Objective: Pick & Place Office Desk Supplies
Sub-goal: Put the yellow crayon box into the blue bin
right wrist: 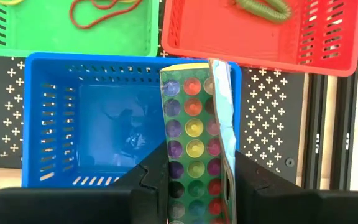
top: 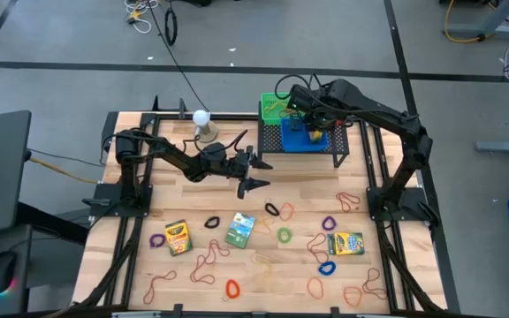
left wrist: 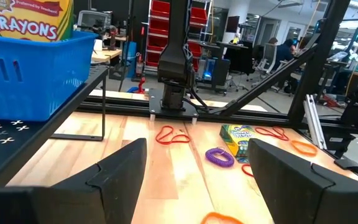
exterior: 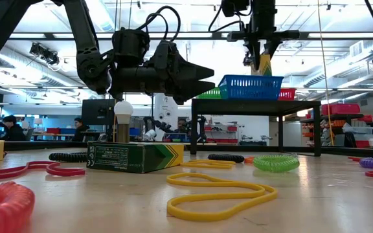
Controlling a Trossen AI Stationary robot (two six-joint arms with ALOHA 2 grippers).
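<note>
Right end effector (right wrist: 194, 180): clamped on crayon box (right wrist: 194, 143) over blue basket (right wrist: 55, 118).
Left end effector (top: 253, 172): wide open, empty.
Remaining: most supplies on worktop (top: 193, 199).

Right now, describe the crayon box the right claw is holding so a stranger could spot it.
Find the black rack at the table's far edge, then its blue basket. Held above it in the right claw is the crayon box, the only one off the table, its green side showing rows of coloured dots.

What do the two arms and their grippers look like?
Both arms are matte black, built of thick jointed segments with black cables looping beside them. The left gripper ends in two pointed, wedge-shaped black fingers. The right gripper has broad black fingers with stepped inner edges. No markings show.
</note>
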